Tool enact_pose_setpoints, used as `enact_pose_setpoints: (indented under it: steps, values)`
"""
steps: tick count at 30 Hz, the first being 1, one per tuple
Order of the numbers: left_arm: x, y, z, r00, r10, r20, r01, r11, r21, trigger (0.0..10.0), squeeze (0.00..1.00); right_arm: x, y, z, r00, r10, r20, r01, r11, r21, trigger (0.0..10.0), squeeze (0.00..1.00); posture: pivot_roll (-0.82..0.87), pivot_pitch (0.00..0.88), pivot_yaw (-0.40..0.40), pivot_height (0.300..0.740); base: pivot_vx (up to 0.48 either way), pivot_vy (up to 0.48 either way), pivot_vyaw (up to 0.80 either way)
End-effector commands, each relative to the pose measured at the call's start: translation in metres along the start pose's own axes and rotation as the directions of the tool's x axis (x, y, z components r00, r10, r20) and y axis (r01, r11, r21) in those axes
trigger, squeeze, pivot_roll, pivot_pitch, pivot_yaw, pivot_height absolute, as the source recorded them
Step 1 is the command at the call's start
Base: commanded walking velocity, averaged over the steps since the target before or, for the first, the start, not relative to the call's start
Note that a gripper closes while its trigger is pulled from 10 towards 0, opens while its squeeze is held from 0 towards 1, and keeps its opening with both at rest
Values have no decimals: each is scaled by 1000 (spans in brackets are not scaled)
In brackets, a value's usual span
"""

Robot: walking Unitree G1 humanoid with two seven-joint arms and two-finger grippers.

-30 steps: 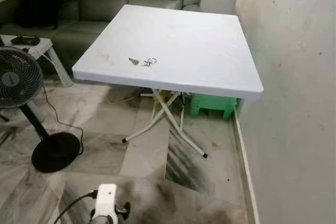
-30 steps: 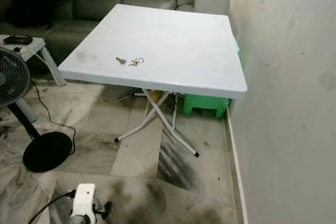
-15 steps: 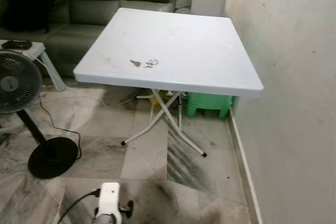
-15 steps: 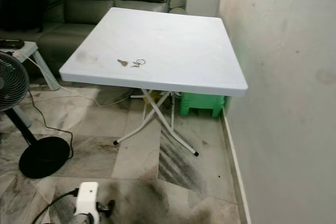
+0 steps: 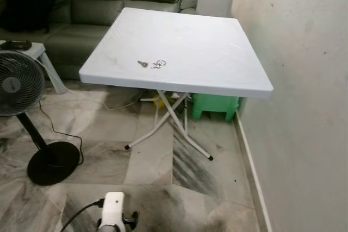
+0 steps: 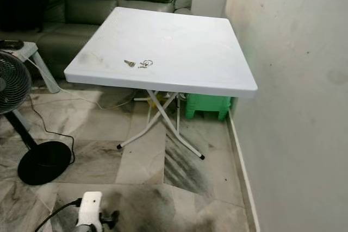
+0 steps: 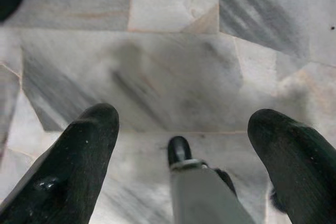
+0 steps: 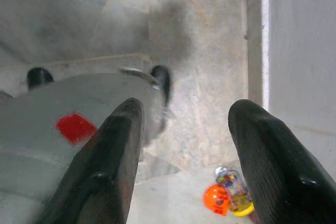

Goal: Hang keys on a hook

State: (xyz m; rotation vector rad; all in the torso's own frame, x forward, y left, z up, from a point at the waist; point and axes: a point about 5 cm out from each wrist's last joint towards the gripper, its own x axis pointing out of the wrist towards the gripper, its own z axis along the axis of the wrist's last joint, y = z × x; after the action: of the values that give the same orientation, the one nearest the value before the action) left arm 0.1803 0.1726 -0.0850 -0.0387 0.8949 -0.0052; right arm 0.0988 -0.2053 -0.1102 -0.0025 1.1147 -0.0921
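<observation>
The view has swung slightly, so the robot is probably nearing the keys (image 5: 151, 64), which lie untouched near the white table's (image 5: 217, 58) front-left edge. Left gripper (image 7: 184, 129) and right gripper (image 8: 184, 129) hang over the floor, jaws spread and empty.

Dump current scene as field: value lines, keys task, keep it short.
keys: keys flat on the white folding table, near its front edge, nothing touching them
hook: none in view
left gripper: left gripper hangs low over the marble floor, jaws open, holding nothing
right gripper: right gripper low by the wall, jaws open, holding nothing
surroundings: green stool under the table, standing fan to the left, grey sofa behind
task state: keys not yet picked up
</observation>
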Motion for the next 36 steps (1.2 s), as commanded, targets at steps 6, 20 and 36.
enact_pose_setpoints:
  steps: [6, 20, 36]
  values:
    - [0, -7, -2, 1000, -12, -7, 12, 1000, -8, 10000, 0, 2, 12, 1, 1000, 22, -16, -23, 1000, -9, 10000, 0, 4, 0, -11, 740, 0, 480, 0]
    - [0, -6, -2, 1000, -10, -5, 10, 1000, -12, 10000, 0, -1, -3, -6, 1000, 6, -27, -6, 1000, -5, 10000, 0, 3, 0, -7, 740, 0, 480, 0]
    - [4, -7, 21, 996, -10, 87, 13, 999, -41, 10000, 0, -1, -5, 1, 1000, 8, 17, -8, 1000, -5, 10000, 0, 8, 0, -7, 740, 0, 205, 0]
